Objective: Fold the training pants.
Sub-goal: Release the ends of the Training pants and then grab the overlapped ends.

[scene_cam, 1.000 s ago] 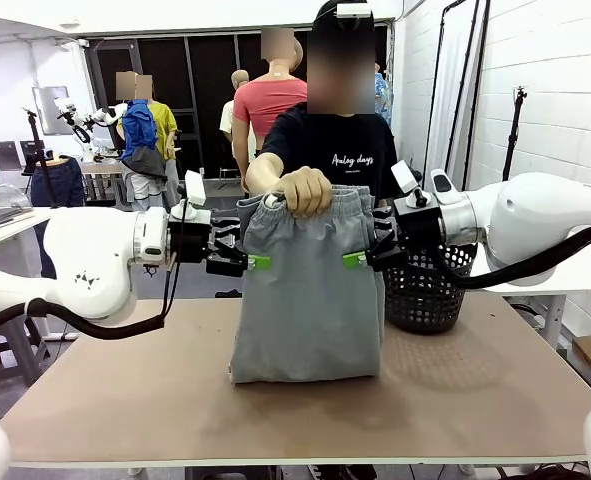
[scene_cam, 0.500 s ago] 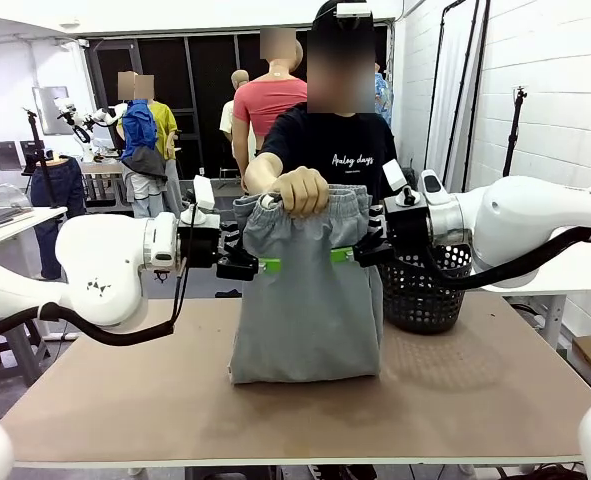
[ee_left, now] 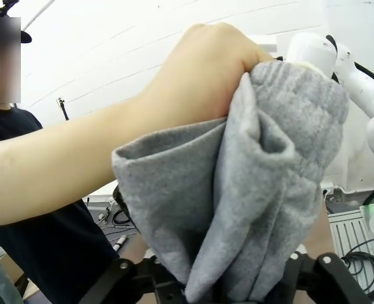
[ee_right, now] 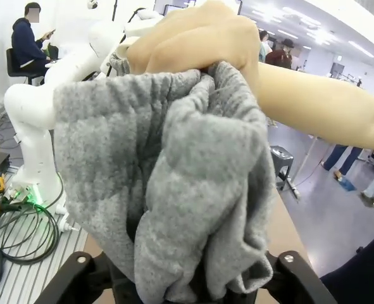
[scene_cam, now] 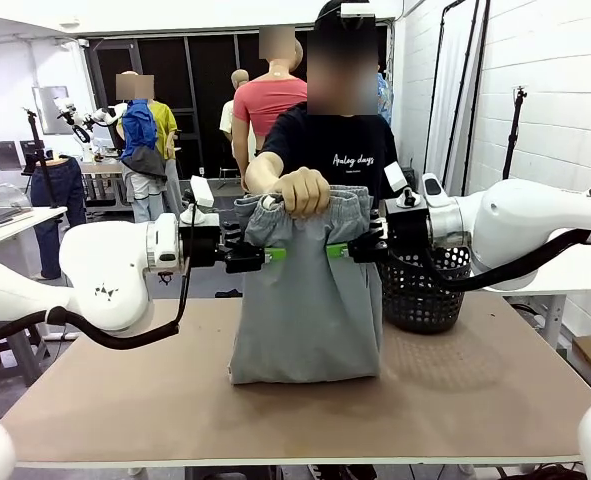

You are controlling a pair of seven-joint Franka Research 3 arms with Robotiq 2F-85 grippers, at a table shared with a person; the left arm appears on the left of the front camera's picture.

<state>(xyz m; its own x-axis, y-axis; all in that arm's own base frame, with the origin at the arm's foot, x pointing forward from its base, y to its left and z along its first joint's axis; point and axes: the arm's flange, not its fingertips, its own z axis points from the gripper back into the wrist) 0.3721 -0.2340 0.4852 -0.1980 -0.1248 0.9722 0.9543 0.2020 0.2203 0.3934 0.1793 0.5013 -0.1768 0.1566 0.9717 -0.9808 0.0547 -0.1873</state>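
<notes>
Hanging training pants (scene_cam: pixel 305 320), between left tool (scene_cam: pixel 273 254), right tool (scene_cam: pixel 337 251)

Both arms reach in level from left and right, the left gripper (scene_cam: pixel 272 254) and right gripper (scene_cam: pixel 337 250) spread wide around the pants (scene_cam: pixel 305 320); a person's hand (scene_cam: pixel 305 190) clenched above them.
</notes>
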